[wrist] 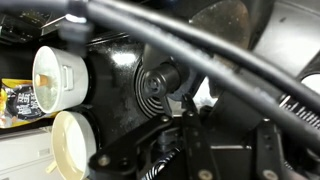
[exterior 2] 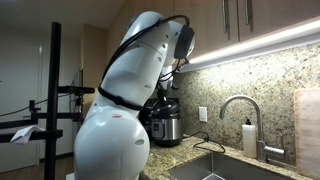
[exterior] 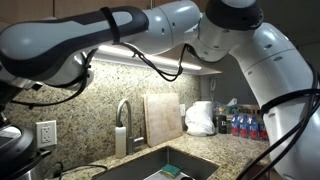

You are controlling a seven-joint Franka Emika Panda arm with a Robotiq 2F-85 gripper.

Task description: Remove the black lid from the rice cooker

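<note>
A black stovetop fills the middle of the wrist view, with a ridged spiral burner and a round knob. My gripper comes in from the bottom, shut, its tips just right of and below that knob. I cannot make out anything pinched between the tips. In an exterior view the rice cooker stands on the granite counter behind the robot's body, with the gripper right on top of it. At the far left edge of an exterior view only a sliver of the rice cooker shows under the arm.
Two white round containers stand left of the burner. Thick cables cross the wrist view. A steel sink, faucet, tan cutting board, white bag and bottles line the counter.
</note>
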